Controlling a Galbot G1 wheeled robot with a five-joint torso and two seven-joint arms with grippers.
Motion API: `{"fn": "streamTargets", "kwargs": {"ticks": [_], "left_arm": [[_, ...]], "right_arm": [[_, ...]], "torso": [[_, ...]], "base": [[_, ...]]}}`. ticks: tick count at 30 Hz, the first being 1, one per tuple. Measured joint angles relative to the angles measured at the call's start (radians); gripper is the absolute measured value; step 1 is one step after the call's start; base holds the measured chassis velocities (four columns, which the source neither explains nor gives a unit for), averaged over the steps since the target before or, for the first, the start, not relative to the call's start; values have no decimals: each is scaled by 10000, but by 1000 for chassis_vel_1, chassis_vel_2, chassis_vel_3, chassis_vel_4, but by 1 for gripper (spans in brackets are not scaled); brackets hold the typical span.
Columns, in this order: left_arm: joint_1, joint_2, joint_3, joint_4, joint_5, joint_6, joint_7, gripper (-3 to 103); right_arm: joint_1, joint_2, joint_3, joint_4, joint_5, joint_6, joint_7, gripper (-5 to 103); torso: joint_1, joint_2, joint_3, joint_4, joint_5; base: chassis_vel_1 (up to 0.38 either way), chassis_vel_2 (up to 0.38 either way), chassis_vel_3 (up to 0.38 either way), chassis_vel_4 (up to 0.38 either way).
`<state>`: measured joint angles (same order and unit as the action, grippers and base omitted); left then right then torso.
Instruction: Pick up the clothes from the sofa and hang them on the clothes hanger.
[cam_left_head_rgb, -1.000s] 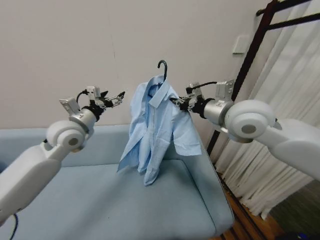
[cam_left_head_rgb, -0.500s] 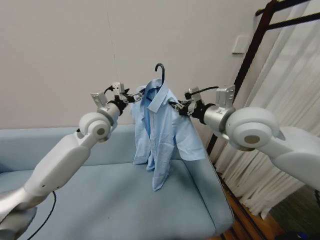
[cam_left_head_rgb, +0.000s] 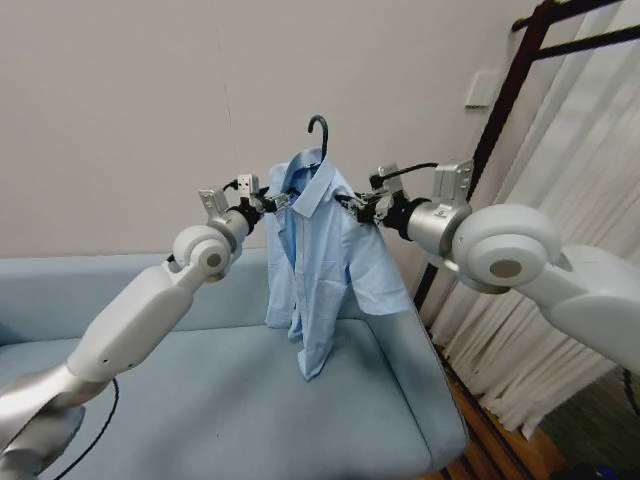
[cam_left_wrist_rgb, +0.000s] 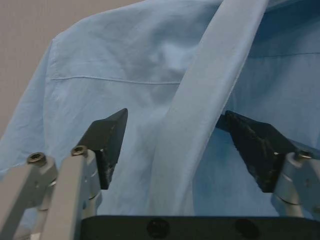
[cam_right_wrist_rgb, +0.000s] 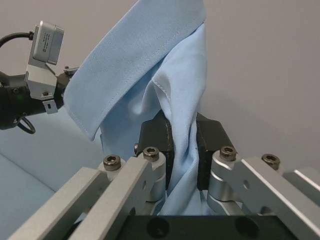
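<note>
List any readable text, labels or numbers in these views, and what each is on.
No text can be read in any view.
The shirt, hanger, sofa and wall plate are blank.
The left gripper and right gripper show no legible markings.

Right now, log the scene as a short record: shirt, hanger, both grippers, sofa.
shirt: light blue, on the hanger, held in the air above the sofa
hanger: black, hook standing up out of the collar, hooked on nothing
right gripper: shut on shirt fabric beside the collar
left gripper: open, fingers either side of a strip of the shirt's front
sofa: light blue, below the shirt
</note>
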<state>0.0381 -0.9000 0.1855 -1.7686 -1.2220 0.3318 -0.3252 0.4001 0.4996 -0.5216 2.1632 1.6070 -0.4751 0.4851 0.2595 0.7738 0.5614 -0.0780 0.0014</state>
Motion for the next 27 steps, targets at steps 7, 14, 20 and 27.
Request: {"fn": "streamTargets", "kwargs": {"ticks": [7,14,20,27], "left_arm": [[-105,90,167,-144,-1,-38,135,42],[-160,258,203,-469,-15,-43,160,15],[-318,265,314,-580,-22,-26,162,1],[-859,192,583,-857,-44,13,124,0]], "right_arm": [[1,-123,-43,59,-32,0,-37,8],[35,-88,-145,56,-182,-25,-4,8],[49,-70,-301,46,-459,-37,61,8],[31,-113,-442,100,-755,-49,78,8]], "torso": [[-2,0,0,1,1],[-2,0,0,3,1],[-1,0,0,3,0],[-2,0,0,1,1]], "base": [[0,0,0,0],[0,0,0,0],[0,0,0,0],[0,0,0,0]]}}
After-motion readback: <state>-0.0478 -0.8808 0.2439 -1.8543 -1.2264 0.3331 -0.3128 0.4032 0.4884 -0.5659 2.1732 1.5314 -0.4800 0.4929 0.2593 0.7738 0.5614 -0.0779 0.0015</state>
